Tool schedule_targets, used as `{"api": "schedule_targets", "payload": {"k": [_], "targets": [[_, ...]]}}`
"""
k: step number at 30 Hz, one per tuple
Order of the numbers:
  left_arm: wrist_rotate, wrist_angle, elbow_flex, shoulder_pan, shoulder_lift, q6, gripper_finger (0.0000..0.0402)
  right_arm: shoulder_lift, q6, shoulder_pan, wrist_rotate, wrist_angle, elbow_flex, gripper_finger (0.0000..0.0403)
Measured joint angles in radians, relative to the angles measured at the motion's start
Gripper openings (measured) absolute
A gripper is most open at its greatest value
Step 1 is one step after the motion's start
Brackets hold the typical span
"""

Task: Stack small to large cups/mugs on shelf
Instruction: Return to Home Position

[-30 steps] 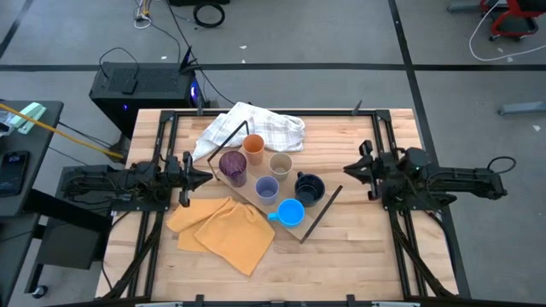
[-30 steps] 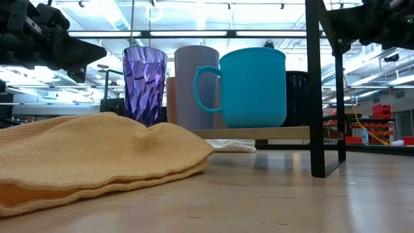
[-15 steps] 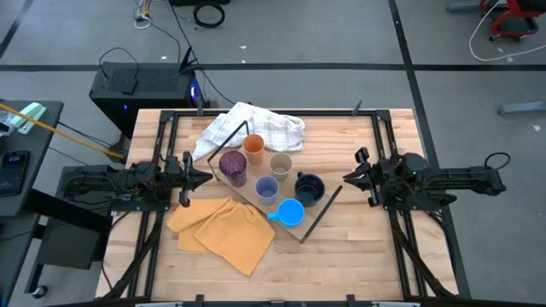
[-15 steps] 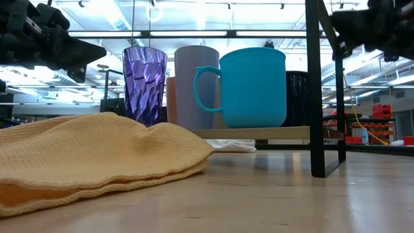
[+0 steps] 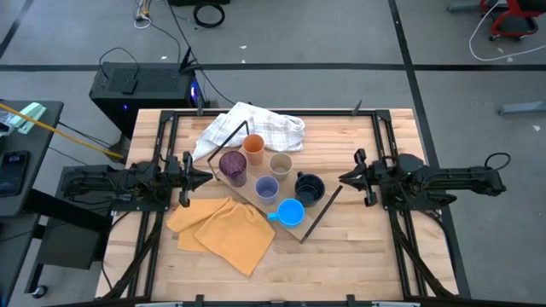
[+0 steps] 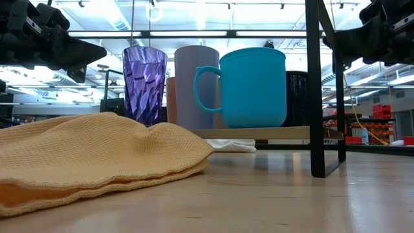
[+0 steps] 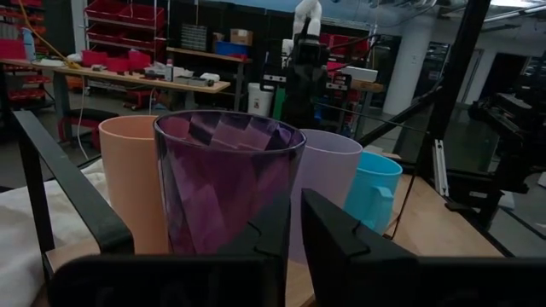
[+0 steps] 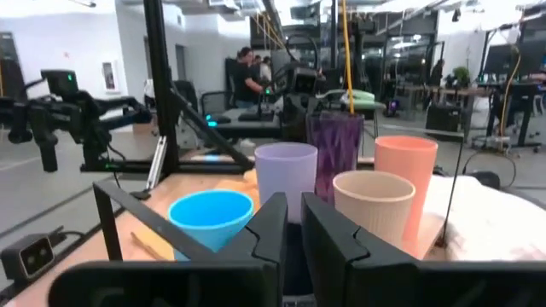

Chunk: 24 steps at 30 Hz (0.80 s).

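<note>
Well, six cups (image 5: 266, 188) crowd the shelf (image 6: 259, 133) (purple nearest the left gripper (image 5: 206, 177)). It and the right gripper (image 5: 342, 179) flank the shelf, fingers together.

Bright ceiling lights (image 6: 103, 13) glare in the low view; table (image 5: 358, 247) evenly lit.

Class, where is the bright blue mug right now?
High view: the bright blue mug stands mid-table on the shelf, right of the yellow cloth, with the dark navy mug and the lavender cup its nearest neighbours.
</note>
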Motion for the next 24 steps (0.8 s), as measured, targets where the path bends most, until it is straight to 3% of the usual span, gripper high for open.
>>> {"api": "schedule_targets", "payload": {"k": [24], "targets": [[0.0,0.0,0.0,0.0,0.0,0.0,0.0037,0.0,0.005,0.0,0.029,-0.049,0.0,0.0045]]}}
